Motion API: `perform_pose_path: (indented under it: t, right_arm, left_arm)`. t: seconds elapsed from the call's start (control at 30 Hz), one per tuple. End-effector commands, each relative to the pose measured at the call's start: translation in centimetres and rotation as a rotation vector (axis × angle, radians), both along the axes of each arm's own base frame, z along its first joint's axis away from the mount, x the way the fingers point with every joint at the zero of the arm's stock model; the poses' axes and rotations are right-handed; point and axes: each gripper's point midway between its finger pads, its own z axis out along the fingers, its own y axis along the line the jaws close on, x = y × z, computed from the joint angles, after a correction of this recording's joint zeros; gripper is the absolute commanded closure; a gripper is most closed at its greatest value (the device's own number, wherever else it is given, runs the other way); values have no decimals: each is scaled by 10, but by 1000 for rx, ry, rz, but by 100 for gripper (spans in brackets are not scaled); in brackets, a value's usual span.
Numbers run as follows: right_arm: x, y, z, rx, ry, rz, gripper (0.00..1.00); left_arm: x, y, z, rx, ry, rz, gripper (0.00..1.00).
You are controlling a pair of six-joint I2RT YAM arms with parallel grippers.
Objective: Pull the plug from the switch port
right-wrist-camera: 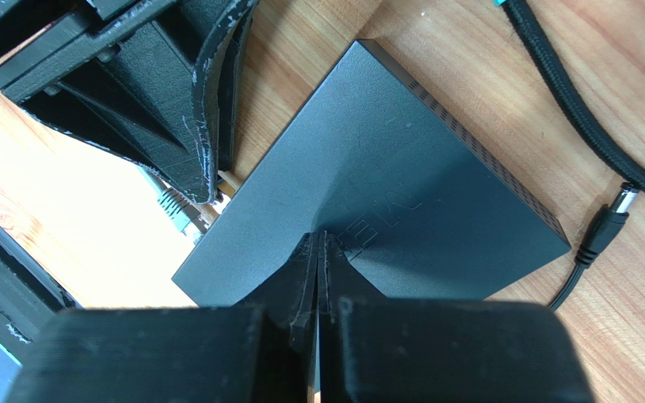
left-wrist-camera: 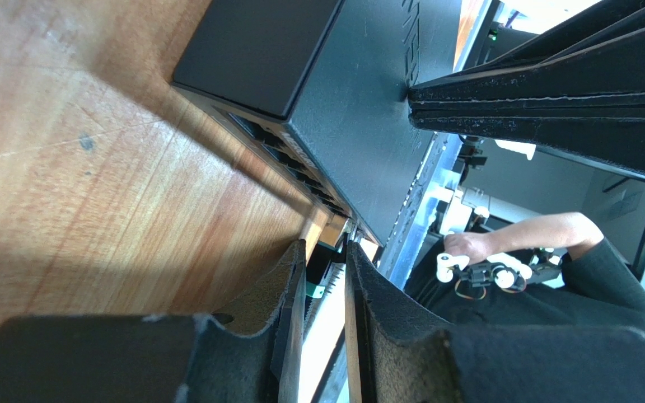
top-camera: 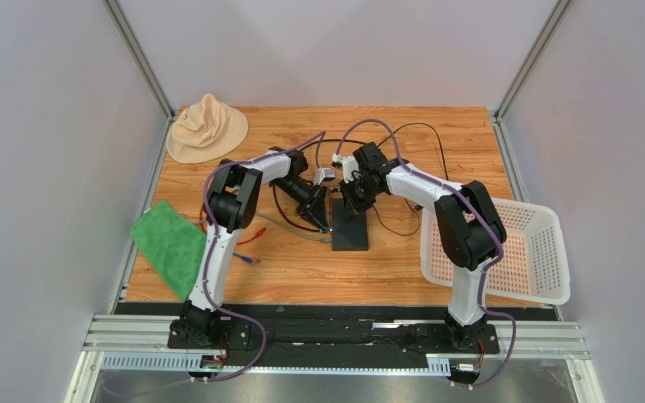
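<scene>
Right now the big wooden table (top-camera: 435,134) has a white basket (top-camera: 544,252) on its right side, and a floppy hat (top-camera: 206,128) and a green cloth (top-camera: 170,248) on its left. None of these matter for the job.

The switch (top-camera: 350,233) lies flat in the middle of the table, between the two arms. It is a thin black box and it looks light, so I think it would slide on the smooth wood if someone tugged at it. The right gripper (right-wrist-camera: 317,239) has its fingers squeezed tight together with nothing between them. Its tips push down on the top of the box, which should keep it from sliding.

The left gripper (left-wrist-camera: 326,252) is low on the table, at the side of the box with the row of holes. Its fingers have only a thin gap between them. I cannot tell if they are pinching anything yet (the tips hide that spot).

The plug (right-wrist-camera: 184,220) is the smallest thing here. It sits in a hole near one corner of the box, right by the left fingertips (right-wrist-camera: 214,180). It looks like hard, smooth plastic, so it may slip. I would take hold of the hard plug, not the soft grey cord (top-camera: 292,231), and pull straight out. A loose black cord end (right-wrist-camera: 608,222) lies beside the box, and that is not the one.
</scene>
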Motion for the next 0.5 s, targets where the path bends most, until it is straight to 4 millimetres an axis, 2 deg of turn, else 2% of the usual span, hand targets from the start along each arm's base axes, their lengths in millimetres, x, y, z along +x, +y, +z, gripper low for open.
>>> perform_pose_path:
  t: [0.0, 0.23, 0.27, 0.37, 0.47]
  right_arm:
    - [-8, -15, -17, -85, 13, 0, 100]
    - [-21, -25, -21, -106, 23, 11, 100]
    - [-23, -26, -20, -106, 25, 12, 99]
    - [-24, -26, -20, -108, 26, 13, 96]
    - [-24, -25, -19, -102, 27, 14, 95]
  left_arm:
    - [-3, 2, -17, 43, -47, -36, 100]
    - [2, 0, 0, -9, -55, -39, 98]
    - [4, -1, 2, -17, -52, -32, 79]
    - [5, -2, -1, -2, -45, -22, 64]
    - [3, -2, -3, -9, -42, -23, 59]
